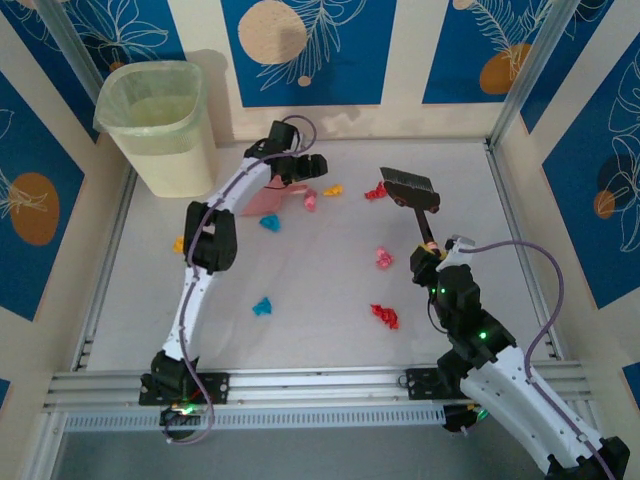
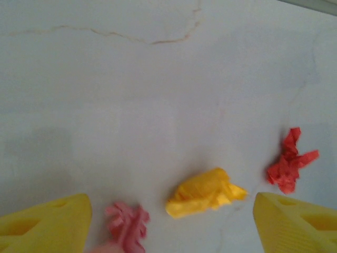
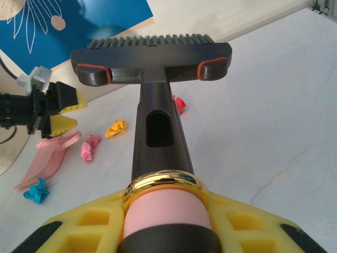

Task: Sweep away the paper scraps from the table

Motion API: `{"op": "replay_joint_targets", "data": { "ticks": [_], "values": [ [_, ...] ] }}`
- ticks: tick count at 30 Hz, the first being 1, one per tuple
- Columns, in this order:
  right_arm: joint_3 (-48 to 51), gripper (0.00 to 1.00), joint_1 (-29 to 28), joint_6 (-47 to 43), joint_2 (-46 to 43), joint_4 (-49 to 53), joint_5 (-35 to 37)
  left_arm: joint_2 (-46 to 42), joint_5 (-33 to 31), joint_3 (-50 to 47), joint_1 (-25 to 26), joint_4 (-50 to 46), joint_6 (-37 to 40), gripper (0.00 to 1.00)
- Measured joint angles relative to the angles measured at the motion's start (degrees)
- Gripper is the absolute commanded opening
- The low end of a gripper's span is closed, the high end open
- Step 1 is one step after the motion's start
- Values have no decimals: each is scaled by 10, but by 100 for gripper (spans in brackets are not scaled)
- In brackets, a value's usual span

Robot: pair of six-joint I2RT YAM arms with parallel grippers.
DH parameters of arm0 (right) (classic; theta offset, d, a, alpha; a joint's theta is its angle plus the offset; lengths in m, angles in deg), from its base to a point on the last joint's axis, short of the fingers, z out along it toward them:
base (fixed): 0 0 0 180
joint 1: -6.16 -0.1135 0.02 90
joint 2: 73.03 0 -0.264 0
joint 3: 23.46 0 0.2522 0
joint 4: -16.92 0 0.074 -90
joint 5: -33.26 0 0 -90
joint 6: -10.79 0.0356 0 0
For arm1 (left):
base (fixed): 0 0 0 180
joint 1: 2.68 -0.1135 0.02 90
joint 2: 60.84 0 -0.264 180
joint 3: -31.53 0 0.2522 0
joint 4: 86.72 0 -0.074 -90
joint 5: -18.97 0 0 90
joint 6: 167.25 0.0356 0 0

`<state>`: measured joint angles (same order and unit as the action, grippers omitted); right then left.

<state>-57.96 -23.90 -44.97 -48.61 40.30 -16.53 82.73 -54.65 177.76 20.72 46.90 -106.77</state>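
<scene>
Paper scraps lie scattered on the pale table (image 1: 320,290): a pink one (image 1: 310,200), yellow (image 1: 333,190) and red (image 1: 375,191) at the far middle, cyan (image 1: 270,222), pink (image 1: 384,259), red (image 1: 384,316), cyan (image 1: 262,306) and orange (image 1: 179,243) nearer. My left gripper (image 1: 303,170) hovers open over the yellow wad (image 2: 205,192), with a pink wad (image 2: 126,224) and a red one (image 2: 289,161) beside it. My right gripper (image 3: 168,221) is shut on the pink handle of a black brush (image 3: 152,58), whose head (image 1: 410,187) is held near the red scrap (image 3: 179,104).
A pink dustpan (image 1: 262,203) lies flat under the left arm, also seen low at the left (image 3: 50,158). A pale green bin (image 1: 160,125) stands in the far left corner. Patterned walls and aluminium rails (image 1: 320,385) bound the table.
</scene>
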Motion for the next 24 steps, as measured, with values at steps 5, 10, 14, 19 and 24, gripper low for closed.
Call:
{"op": "replay_joint_targets", "data": {
  "ticks": [5,10,14,19,24],
  "values": [
    [0,0,2,9,0,11,5,-123,-89,-146,30,31,-70,75],
    [0,0,5,15,0,21,8,-188,-179,-201,55,32,-192,70],
    [0,0,5,19,0,26,12,-192,-217,-208,66,20,-298,78],
    [0,0,6,19,0,29,12,-191,-245,-240,70,14,-397,83],
    [0,0,6,19,0,29,12,-171,-256,-249,72,40,-458,84]
  ]
}}
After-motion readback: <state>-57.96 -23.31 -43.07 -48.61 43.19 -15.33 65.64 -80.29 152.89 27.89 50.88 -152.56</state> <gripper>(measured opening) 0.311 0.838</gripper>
